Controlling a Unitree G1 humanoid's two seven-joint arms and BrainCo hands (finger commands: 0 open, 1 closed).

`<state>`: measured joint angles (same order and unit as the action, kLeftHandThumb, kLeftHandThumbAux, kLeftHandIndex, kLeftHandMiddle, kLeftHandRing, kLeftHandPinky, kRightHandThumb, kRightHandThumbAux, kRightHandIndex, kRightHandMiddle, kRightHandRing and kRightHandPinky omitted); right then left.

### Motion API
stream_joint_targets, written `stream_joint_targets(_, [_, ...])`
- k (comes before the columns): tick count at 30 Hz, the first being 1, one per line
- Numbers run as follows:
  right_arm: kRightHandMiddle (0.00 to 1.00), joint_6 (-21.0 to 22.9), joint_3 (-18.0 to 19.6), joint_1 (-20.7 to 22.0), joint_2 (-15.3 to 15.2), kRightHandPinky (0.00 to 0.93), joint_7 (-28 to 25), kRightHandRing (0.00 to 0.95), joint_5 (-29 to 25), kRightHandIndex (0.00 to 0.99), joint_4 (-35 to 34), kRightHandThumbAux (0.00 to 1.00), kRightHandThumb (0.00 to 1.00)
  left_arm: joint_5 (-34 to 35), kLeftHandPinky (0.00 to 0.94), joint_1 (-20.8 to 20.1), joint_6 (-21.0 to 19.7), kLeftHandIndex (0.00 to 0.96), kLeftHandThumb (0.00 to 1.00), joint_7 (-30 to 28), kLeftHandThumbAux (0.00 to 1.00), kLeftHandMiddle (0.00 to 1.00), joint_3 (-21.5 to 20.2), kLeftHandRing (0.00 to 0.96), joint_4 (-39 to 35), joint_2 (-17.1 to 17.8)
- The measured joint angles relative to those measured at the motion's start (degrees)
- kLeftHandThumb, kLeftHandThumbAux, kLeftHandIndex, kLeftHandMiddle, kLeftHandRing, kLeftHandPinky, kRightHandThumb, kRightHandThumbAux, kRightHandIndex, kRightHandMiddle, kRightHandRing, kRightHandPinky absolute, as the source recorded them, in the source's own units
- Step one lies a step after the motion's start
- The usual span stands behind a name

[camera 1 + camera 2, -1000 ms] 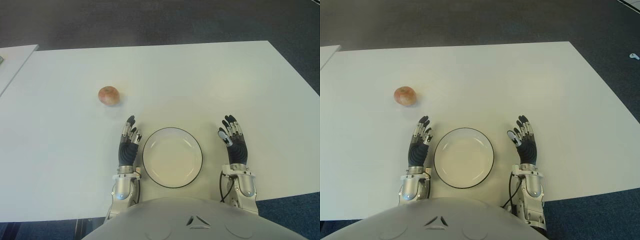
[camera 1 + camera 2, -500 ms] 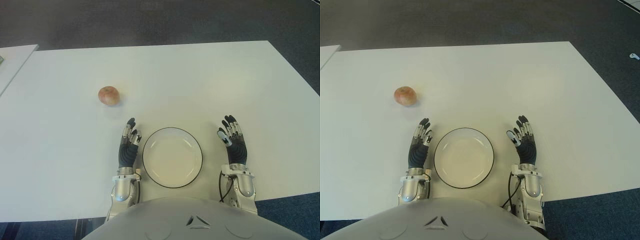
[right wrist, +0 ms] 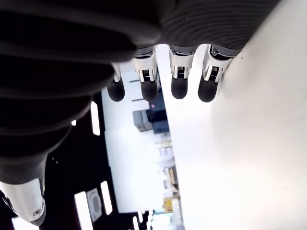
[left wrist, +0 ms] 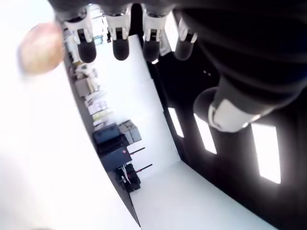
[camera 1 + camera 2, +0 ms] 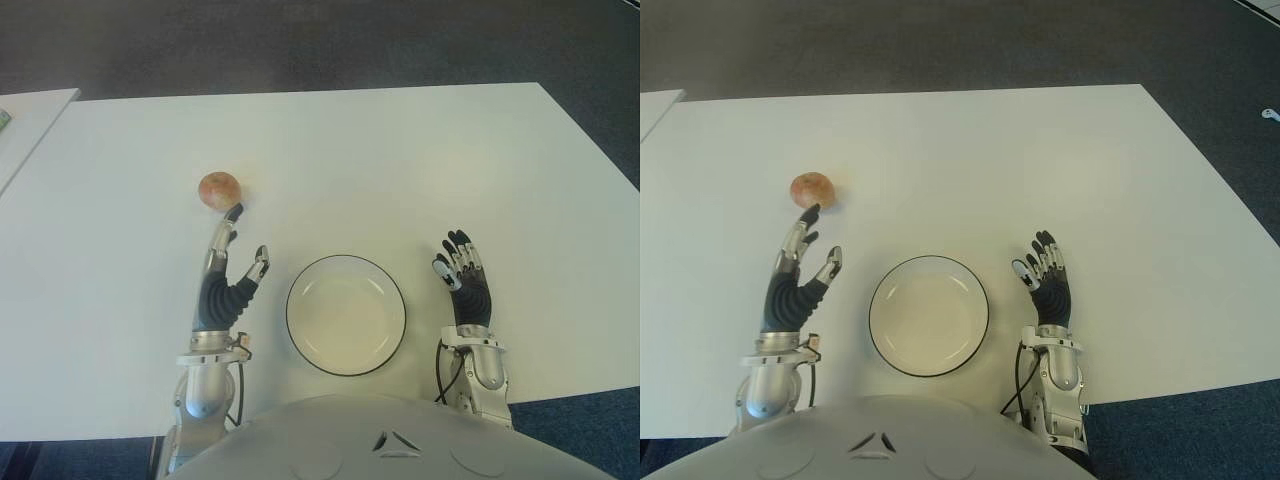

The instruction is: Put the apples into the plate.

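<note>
On white table (image 5: 400, 160), round apple (image 5: 218, 188), open left hand (image 5: 228, 280)

The apple (image 5: 218, 188) is reddish-orange with pale yellow patches. The plate (image 5: 345, 358) is white with a thin black rim. The tabletop (image 5: 420, 160) is plain white. Both hands are black and silver.

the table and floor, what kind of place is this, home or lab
Probably an office or lab room, not a home: a plain white table on dark carpet-like floor, a second white table beside it, and only one apple and an empty plate set out.
</note>
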<state>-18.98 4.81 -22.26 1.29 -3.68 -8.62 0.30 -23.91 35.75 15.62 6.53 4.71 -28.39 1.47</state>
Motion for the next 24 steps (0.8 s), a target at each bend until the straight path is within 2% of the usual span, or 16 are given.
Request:
stream_joint_targets(2, [0.053, -0.20, 0.14, 0.23, 0.04, 0.007, -0.08, 0.004, -0.08, 0.031, 0.32, 0.621, 0.206, -4.07, 0.053, -0.27, -1.13, 0.038, 0.222, 0.03, 0.515, 0.050, -1.83, 0.049, -1.25, 1.05])
stream_joint_targets(5, [0.049, -0.50, 0.27, 0.64, 0.09, 0.001, -0.30, 0.001, -0.10, 0.030, 0.98, 0.623, 0.200, -11.29, 0.045, -0.96, -2.23, 0.054, 0.295, 0.53, 0.465, 0.062, -5.78, 0.050, -1.97, 4.74])
stream_joint_targets(10, [0.044, -1.32, 0.59, 1.73, 0.18, 0.000, -0.42, 0.000, -0.17, 0.033, 2.88, 0.627, 0.201, -21.95, 0.039, -3.33, -4.66, 0.072, 0.325, 2.00, 0.434, 0.061, -12.74, 0.040, -2.52, 11.31])
stream_joint_targets(12, [0.042, -1.40, 0.74, 2.37, 0.19, 0.000, -0.42, 0.000, -0.20, 0.043, 3.45, 0.626, 0.214, -24.58, 0.036, -4.57, -5.56, 0.078, 0.312, 2.02, 0.425, 0.053, -14.05, 0.031, -3.00, 13.06])
stream_joint_targets(16, [0.043, -1.40, 1.12, 3.49, 0.20, 0.000, -0.40, 0.000, -0.45, 0.062, 4.56, 0.626, 0.240, -30.46, 0.017, -10.39, -8.74, 0.082, 0.286, 0.25, 0.397, 0.017, -15.41, 0.009, -2.40, 17.25])
stream_joint_targets(20, [0.041, -1.41, 1.47, 4.94, 0.19, 0.000, -0.61, 0.000, -0.80, 0.069, 5.98, 0.618, 0.245, -36.89, 0.004, -18.28, -11.77, 0.071, 0.289, -2.30, 0.380, 0.003, -15.90, 0.001, -0.27, 23.18])
stream_joint_targets(24, [0.043, -1.61, 1.97, 5.71, 0.01, 0.009, -1.13, 0.000, -1.22, 0.067, 6.67, 0.610, 0.241, -41.30, 0.000, -24.52, -12.24, 0.045, 0.287, -3.27, 0.370, 0.000, -15.23, 0.000, 3.63, 29.16])
